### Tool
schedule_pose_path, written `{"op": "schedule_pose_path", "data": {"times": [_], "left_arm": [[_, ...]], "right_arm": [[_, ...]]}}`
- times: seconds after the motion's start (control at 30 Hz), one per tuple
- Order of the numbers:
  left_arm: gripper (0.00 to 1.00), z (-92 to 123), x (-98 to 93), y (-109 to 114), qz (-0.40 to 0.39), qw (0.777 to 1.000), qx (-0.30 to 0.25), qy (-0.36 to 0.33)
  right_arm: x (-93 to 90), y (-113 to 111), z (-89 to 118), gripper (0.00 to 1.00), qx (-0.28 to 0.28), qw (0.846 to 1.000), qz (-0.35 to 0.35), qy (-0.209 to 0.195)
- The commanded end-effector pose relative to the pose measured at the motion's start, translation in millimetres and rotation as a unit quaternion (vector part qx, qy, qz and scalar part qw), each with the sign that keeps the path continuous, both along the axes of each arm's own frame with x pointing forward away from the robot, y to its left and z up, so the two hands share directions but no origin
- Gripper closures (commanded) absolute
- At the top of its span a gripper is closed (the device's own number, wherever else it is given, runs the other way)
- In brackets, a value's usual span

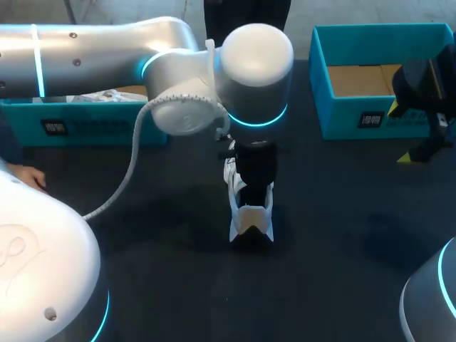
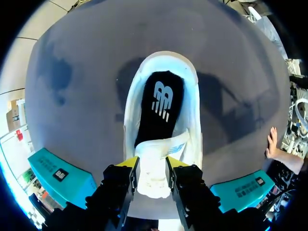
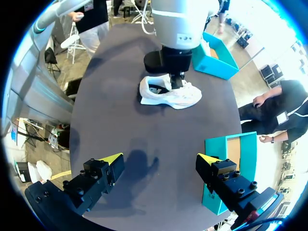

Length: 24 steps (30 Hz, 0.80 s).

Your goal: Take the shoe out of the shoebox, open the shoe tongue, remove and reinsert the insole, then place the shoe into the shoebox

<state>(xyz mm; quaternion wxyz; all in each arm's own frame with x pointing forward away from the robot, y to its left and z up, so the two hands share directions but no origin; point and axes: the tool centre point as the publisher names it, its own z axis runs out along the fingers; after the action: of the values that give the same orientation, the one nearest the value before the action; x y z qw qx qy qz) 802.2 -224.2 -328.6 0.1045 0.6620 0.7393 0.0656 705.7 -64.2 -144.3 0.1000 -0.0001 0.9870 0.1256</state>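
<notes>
- so far, got the shoe point(image 1: 249, 214) out of its box and onto the dark table point(image 1: 342, 271), right in the middle.
- well apart from both open teal boxes, the right teal box point(image 1: 377, 78) and the left teal box point(image 1: 85, 121); cannot tell which one is the real shoebox and which the lid.
- pinching the shoe tongue point(image 2: 154, 183) with the left gripper point(image 2: 152, 166), one yellow tip on each side; looks like the open-the-tongue step.
- can see the black insole point(image 2: 161, 103) lying flat inside the shoe, so most likely not taken out yet.
- holding nothing in the right gripper point(image 3: 159, 159): fingers spread wide, hanging over bare table, close to the right teal box.
- left to do, by the look of it: finish opening the tongue, pull the insole out, push it back in, then put the shoe back in the box.
- lots of bare table all round the shoe, so plenty of room to lift the insole out and lay it down.
- should mind the box walls when lowering the shoe in, and the left teal box under the left arm.
- should also mind a person's hand point(image 1: 25, 174) resting at the table's left edge, far from the shoe.
</notes>
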Motion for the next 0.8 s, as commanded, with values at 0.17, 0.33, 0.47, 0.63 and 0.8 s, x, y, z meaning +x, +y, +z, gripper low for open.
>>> {"op": "schedule_pose_path", "data": {"times": [0.17,0.33,0.47,0.63,0.8], "left_arm": [[0.68,-5,-9.6,11,0.004,1.0,0.0,0.007],[0.67,-15,-16.8,12,0.018,1.0,-0.001,0.022],[0.61,1,-20.1,18,0.033,0.999,-0.009,0.019],[0.57,30,-22.7,30,0.075,0.997,0.001,0.008],[0.62,49,-29.8,43,0.155,0.987,0.003,-0.028]], "right_arm": [[2.5,1,-1,0.0,-0.001,1.0,0.0,0.002],[2.5,1,-1,0.0,-0.001,1.0,0.0,0.002],[2.5,1,-1,0.0,-0.001,1.0,0.0,0.002],[2.5,1,-1,0.0,-0.001,1.0,0.0,0.002],[2.5,1,-1,0.0,-0.001,1.0,0.0,0.002]]}}
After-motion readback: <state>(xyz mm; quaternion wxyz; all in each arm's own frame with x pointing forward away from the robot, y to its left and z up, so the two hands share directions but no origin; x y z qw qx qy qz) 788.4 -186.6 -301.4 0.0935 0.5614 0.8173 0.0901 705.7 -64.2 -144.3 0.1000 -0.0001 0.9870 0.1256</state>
